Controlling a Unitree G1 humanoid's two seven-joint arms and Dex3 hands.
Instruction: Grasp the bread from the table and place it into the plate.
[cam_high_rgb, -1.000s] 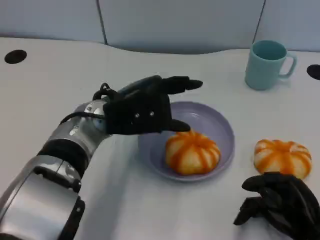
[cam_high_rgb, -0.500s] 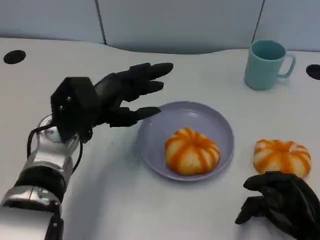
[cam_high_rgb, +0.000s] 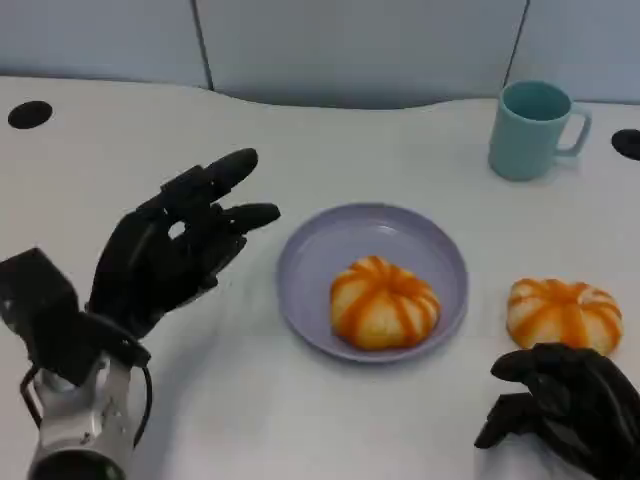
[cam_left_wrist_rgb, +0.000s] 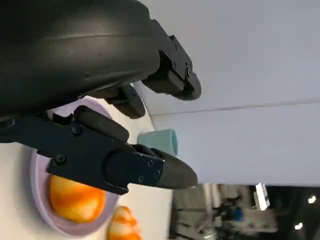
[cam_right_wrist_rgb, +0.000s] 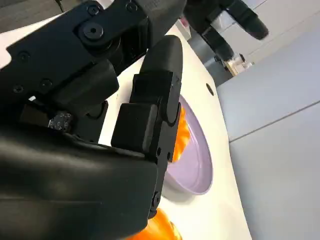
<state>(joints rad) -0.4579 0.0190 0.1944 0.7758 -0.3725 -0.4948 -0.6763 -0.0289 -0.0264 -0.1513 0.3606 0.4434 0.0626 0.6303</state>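
Note:
A lavender plate (cam_high_rgb: 312, 250) sits mid-table with an orange-striped bread (cam_high_rgb: 385, 303) lying in it. A second such bread (cam_high_rgb: 565, 313) lies on the table to the plate's right. My left hand (cam_high_rgb: 170, 250) hovers left of the plate, fingers spread, holding nothing. At the lower right my right hand (cam_high_rgb: 565, 405) stays just in front of the second bread with its fingers curled in, empty. In the left wrist view the plate (cam_left_wrist_rgb: 37, 175) with its bread (cam_left_wrist_rgb: 75, 200) lies beyond my fingers (cam_left_wrist_rgb: 125, 165). The right wrist view has the plate (cam_right_wrist_rgb: 197, 170) past my fingers (cam_right_wrist_rgb: 150, 115).
A light teal mug (cam_high_rgb: 535, 130) stands at the back right, also seen as the mug (cam_left_wrist_rgb: 160, 141) in the left wrist view. Dark round holes (cam_high_rgb: 30, 113) mark the table's far corners. A grey wall panel runs behind the table.
My left hand has drawn back from over the plate, leftward and toward me, turning at the wrist. The bread stays in the plate. My right hand has not moved.

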